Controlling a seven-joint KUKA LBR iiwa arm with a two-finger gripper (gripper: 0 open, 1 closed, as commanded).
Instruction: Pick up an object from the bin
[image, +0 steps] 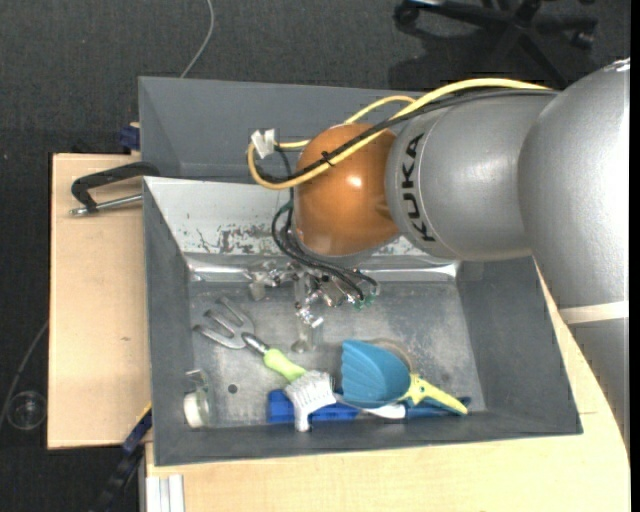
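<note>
1. Arm reaches in from the right. Its orange wrist cover and cables hide the middle of the back wall and most of the claw's body.
2. Grey bin: the loose things lie along the front half, and the floor directly under the claw looks bare.
3. Blue scoop sits front-right of the claw. It lies on a blue piece that is mostly covered, so you can't identify it.
4. Small hand fork is the closest thing to the claw, lying below and left of it. Its long axis runs diagonally from metal tines at upper left to a yellow-green handle at lower right. My read: a grab should close across that diagonal.
5. White brush head is at the front wall, touching the scoop.
6. Claw hangs near the back wall with nothing visibly in it. You can't tell whether it's wide or narrow.
7. Small round piece sits in the front-left corner, too small to name.
</note>
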